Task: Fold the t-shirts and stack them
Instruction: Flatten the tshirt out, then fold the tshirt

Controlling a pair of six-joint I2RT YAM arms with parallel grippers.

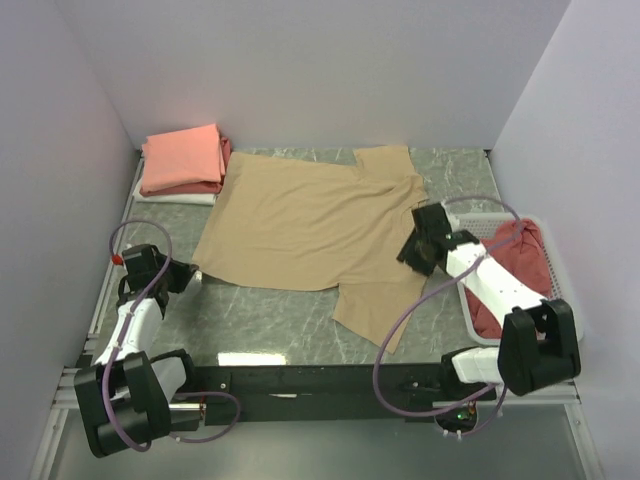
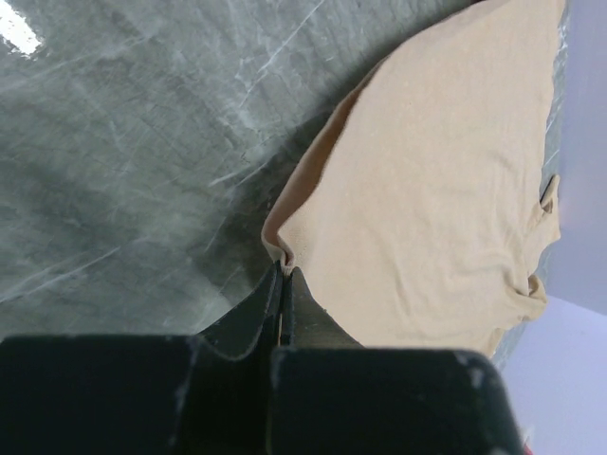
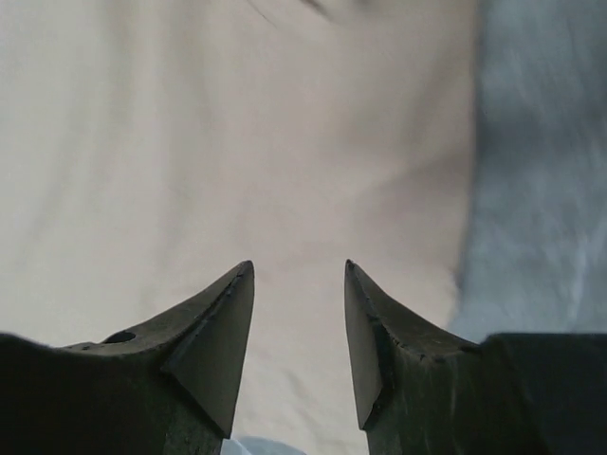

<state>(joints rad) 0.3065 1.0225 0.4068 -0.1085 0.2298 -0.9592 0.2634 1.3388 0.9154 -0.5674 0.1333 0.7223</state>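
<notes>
Pinching tee (image 2: 427,190) corner in left gripper (image 2: 283,270), with its length running ahead toward right gripper (image 3: 299,275); holding that one parted above the cloth, nearer the sleeves.

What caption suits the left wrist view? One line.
Left fingers shut on a corner of the tan t-shirt over the grey marbled table.

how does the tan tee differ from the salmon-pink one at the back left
The tan t-shirt lies spread open mid-table; the salmon-pink t-shirt is folded into a compact rectangle. The tan one rests on the table, the pink one tops a stack at the far left. The left gripper is shut on the tan one's corner; nothing touches the pink one. Both are plain.
</notes>
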